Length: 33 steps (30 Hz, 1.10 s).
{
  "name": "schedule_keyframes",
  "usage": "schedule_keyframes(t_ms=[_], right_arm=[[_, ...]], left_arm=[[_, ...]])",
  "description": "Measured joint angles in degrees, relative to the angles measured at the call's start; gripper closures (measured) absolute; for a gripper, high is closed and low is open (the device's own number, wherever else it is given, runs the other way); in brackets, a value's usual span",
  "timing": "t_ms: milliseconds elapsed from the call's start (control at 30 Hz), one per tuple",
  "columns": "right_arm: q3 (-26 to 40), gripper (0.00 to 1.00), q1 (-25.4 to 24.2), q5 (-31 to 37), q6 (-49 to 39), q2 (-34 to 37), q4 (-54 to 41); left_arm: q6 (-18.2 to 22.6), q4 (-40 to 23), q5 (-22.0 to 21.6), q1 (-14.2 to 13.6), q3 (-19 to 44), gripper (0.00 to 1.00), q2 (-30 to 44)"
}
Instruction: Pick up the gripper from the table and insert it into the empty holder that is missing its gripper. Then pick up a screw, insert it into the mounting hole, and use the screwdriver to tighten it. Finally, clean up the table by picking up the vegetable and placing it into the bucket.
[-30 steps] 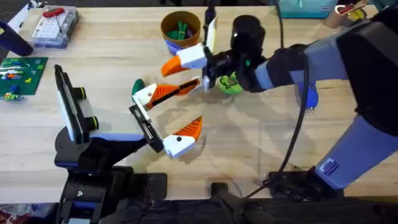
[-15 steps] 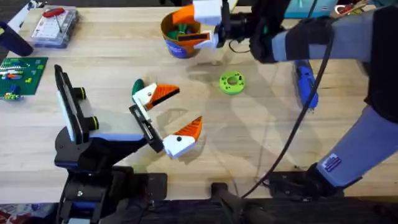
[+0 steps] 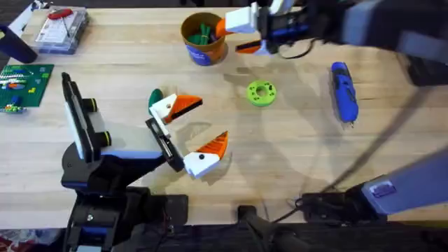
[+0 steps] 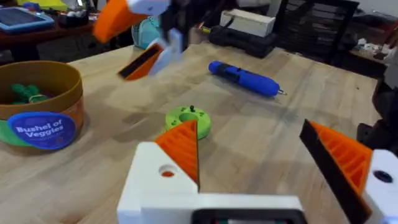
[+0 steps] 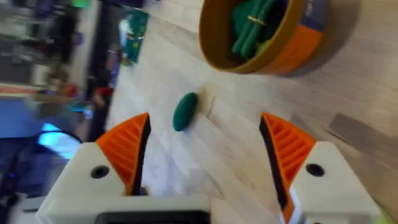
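Observation:
The holder (image 3: pixel 164 143), a black bar on my left arm, carries a white-and-orange gripper finger (image 3: pixel 175 106) at its far end and another at its near end. Together these form my open left gripper (image 3: pixel 210 120) (image 4: pixel 249 134). The dark green vegetable (image 3: pixel 153 96) (image 5: pixel 185 112) lies on the table just behind the far finger. My right gripper (image 3: pixel 233 38) (image 5: pixel 205 155) hovers open and empty beside the bucket (image 3: pixel 203 43) (image 5: pixel 292 46) (image 4: pixel 37 118). The blue screwdriver (image 3: pixel 344 91) (image 4: pixel 245 78) lies at the right. Any screw is too small to tell.
A lime green ring (image 3: pixel 261 92) (image 4: pixel 188 118) lies mid-table. A tall black plate with yellow-ringed knobs (image 3: pixel 78 115) stands at the left. A clear box with a red tool (image 3: pixel 59 29) and a green board (image 3: pixel 21 84) sit at the far left.
My right gripper moved away from the lime ring and the left gripper's far finger, then swung back to the bucket's right side. The left arm stayed still.

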Motion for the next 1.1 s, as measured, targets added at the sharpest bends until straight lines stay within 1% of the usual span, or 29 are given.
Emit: schedule_keyframes(t_ms=[133, 233, 400, 500, 533, 600, 700, 833, 967, 1100], right_arm=[[1.1, 0.005, 0.1, 8.7, -10.6, -10.4, -12.0], [1.8, 0.004, 0.2, 15.1, -16.4, -17.4, -20.7], [2.1, 0.004, 0.2, 25.9, -21.8, -26.1, -35.3], [2.1, 0.004, 0.2, 31.2, -23.1, -30.3, -41.2], [2.1, 0.004, 0.2, 34.5, -23.9, -33.6, -44.7], [2.1, 0.004, 0.2, 36.1, -24.3, -35.2, -47.6], [2.1, 0.004, 0.2, 36.9, -24.6, -35.3, -49.5], [2.1, 0.004, 0.2, 37.7, -24.8, -35.1, -51.9], [2.1, 0.004, 0.2, 38.1, -25.1, -35.1, -53.3], [0.9, 0.004, 0.2, 38.1, -24.8, -35.3, -52.6]], left_arm=[[0.0, 0.0, 0.1, 0.0, 0.0, 0.014, 0.0], [0.0, 0.0, 0.1, 0.0, 0.0, 0.014, 0.0], [0.0, 0.0, 0.2, 0.0, 0.0, 0.014, 0.0], [0.0, 0.0, 0.2, 0.0, 0.0, 0.014, 0.0], [0.0, 0.0, 0.2, 0.0, 0.0, 0.014, 0.0], [0.0, 0.0, 0.1, 0.0, 0.0, 0.014, 0.0], [0.5, 0.0, 0.1, 0.0, 0.0, 0.014, 0.0], [2.5, 0.0, 0.2, 0.0, 0.0, 0.014, 0.0], [5.6, -0.3, 2.1, 0.0, 0.0, 0.014, 0.0], [7.2, -0.6, 4.2, 0.0, 0.0, 0.014, 0.0]])
